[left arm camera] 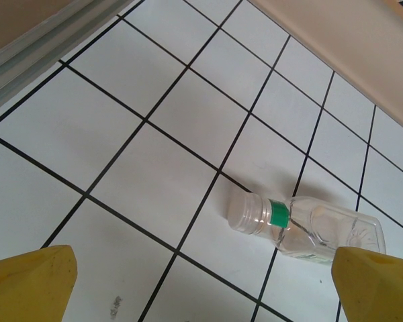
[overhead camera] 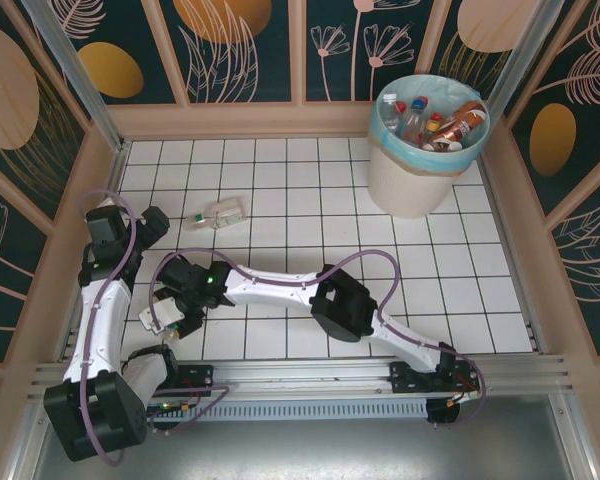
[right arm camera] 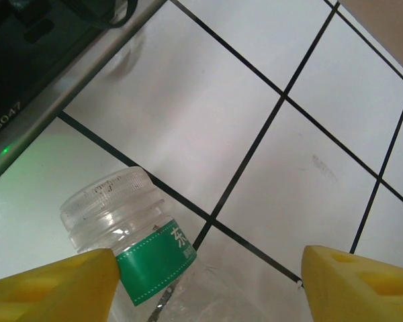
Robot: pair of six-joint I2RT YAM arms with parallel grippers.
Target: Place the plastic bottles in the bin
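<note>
Straddles a clear bottle (right arm camera: 121,228) with right gripper (right arm camera: 208,268), parted, unclamped; spreads left gripper (left arm camera: 205,268) wide, second bottle (left arm camera: 309,228) ahead.

A white tiled tabletop (overhead camera: 280,190) with black grid lines is bordered left, far and right by a low beige wall (overhead camera: 240,120). Above that stand dark teal panels (overhead camera: 270,45) with orange ovals and pale leaves. An aluminium rail (overhead camera: 310,372) runs along the near edge.
</note>
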